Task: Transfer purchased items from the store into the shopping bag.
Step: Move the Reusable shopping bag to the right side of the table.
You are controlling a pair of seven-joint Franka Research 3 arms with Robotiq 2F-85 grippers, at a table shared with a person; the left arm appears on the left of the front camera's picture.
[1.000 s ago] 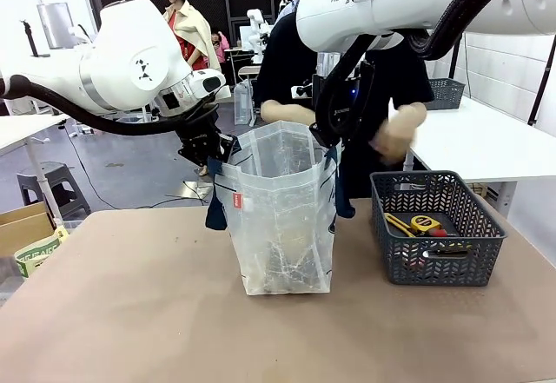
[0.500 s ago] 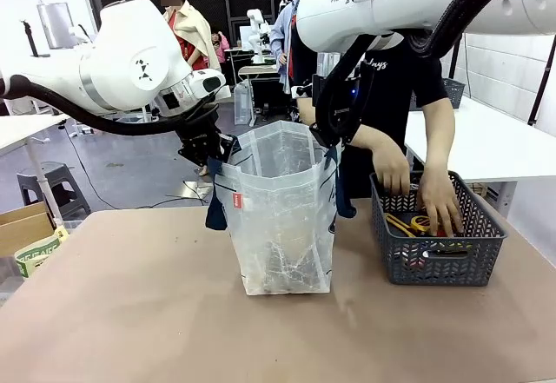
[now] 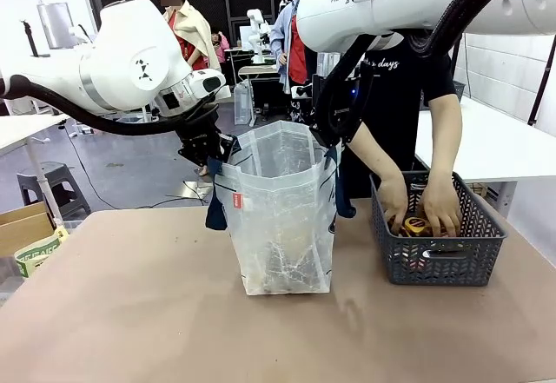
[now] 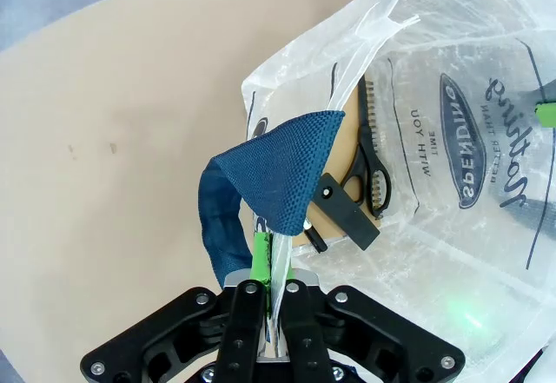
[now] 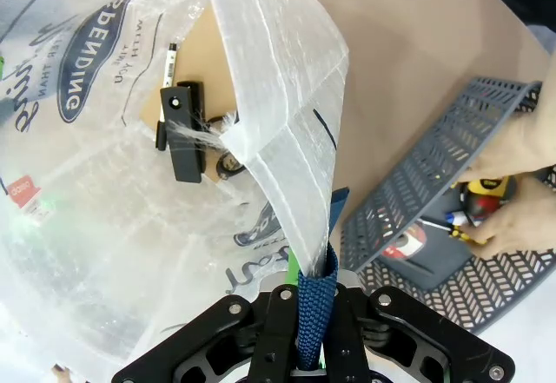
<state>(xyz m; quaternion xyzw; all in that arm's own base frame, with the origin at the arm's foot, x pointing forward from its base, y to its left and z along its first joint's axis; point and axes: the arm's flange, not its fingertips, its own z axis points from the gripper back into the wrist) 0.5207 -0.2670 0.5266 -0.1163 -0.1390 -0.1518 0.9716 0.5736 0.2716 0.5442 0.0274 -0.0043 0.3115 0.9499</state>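
Front view, my left end effector (image 3: pixel 210 155), right end effector (image 3: pixel 329 136) both pinching shopping bag (image 3: pixel 280 222) rim mid-tabletop, person's hands (image 3: pixel 440 208) in basket (image 3: pixel 439 267)

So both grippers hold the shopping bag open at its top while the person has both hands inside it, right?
No. The front view shows the person's hands in the grey basket, not the shopping bag. The rest stands: the left gripper and right gripper, each shut on the bag's top, hold it open.
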